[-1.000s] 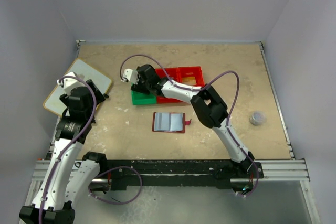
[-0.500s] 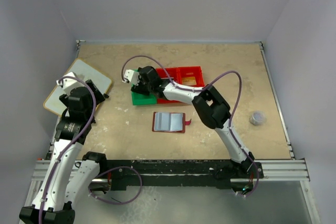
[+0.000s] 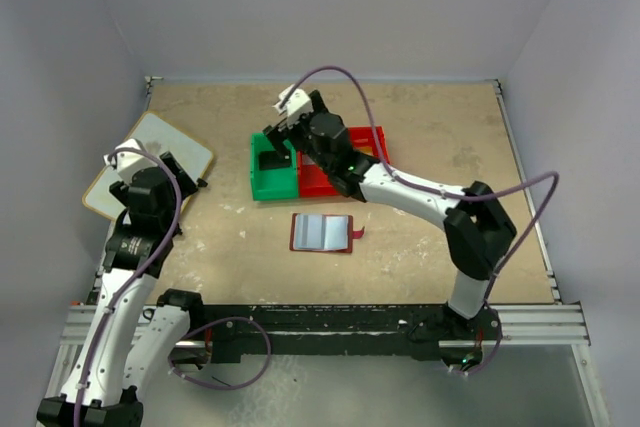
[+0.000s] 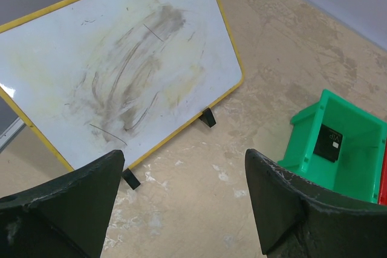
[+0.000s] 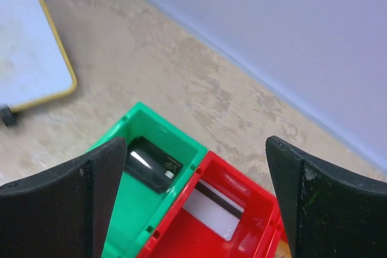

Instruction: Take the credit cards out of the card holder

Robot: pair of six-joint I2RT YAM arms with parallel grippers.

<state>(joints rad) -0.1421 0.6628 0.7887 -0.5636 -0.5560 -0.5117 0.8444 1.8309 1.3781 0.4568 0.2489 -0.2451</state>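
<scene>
The maroon card holder (image 3: 323,233) lies open on the table, its pale blue sleeves up and a small red tab at its right. A black card (image 3: 271,160) (image 5: 151,164) (image 4: 330,142) lies in the green bin compartment (image 3: 256,185). A silver-grey card (image 5: 214,209) with a dark stripe lies in the red compartment (image 5: 181,234) beside it. The gold-brown card shows faintly in the right red compartment (image 3: 364,154). My right gripper (image 3: 283,130) (image 5: 195,185) is open and empty above the bins. My left gripper (image 3: 175,169) (image 4: 184,200) is open and empty beside the white board.
A white board (image 3: 150,162) (image 4: 115,58) with a yellow rim leans at the table's far left. A small grey cap (image 3: 490,224) sits at the right. The green-and-red bin tray (image 3: 320,185) stands just behind the card holder.
My right arm has risen and drawn back from low over the green compartment to above the bins. The black card now shows in the green compartment. The left arm is still.
</scene>
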